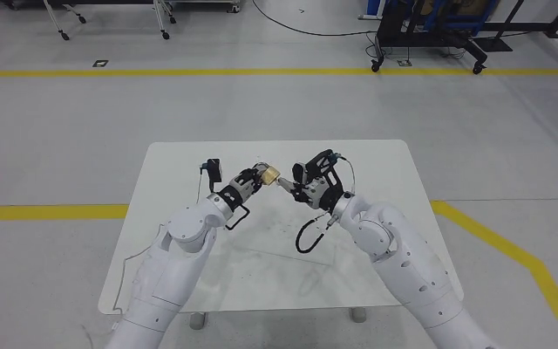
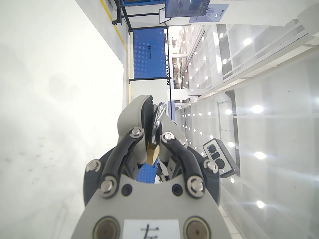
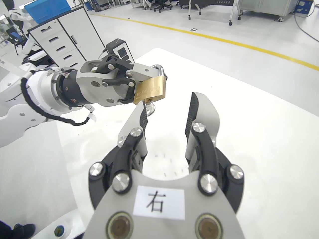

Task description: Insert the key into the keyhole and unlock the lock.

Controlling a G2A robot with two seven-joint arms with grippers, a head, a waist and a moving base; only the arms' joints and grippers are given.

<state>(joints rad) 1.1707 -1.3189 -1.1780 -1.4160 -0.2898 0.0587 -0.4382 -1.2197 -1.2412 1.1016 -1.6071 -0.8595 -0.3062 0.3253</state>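
Left jaws: closed firmly on the lock. The left gripper (image 3: 145,74) pinches the silver shackle (image 3: 159,68) and the top edge of the brass body between its pads.
Lock: the lock (image 3: 150,90), a brass padlock, hangs in the air above the table, tilted, with its keyhole end turned toward the right gripper.
Key: the key (image 3: 150,107) sits in the keyhole at the base of the brass body, and its silver bow sticks out below.
Right jaws: spread wide with nothing between them. The right gripper (image 3: 169,103) hovers just beside the lock, one fingertip (image 3: 142,111) right at the key's bow — whether they touch I cannot tell.
Arms: in the top view both grippers face each other over the far half of the table.
Table: the table (image 1: 174,183) is white with rounded corners.
Writing: the lock's brass face bears stamped lettering. Each wrist housing carries a white sticker (image 3: 159,202) with one black character.
Surroundings: a yellow floor line (image 1: 261,71) runs beyond the table — a grey drawer cabinet (image 3: 67,40) and a blue board (image 2: 148,55) with small white print stand farther off.
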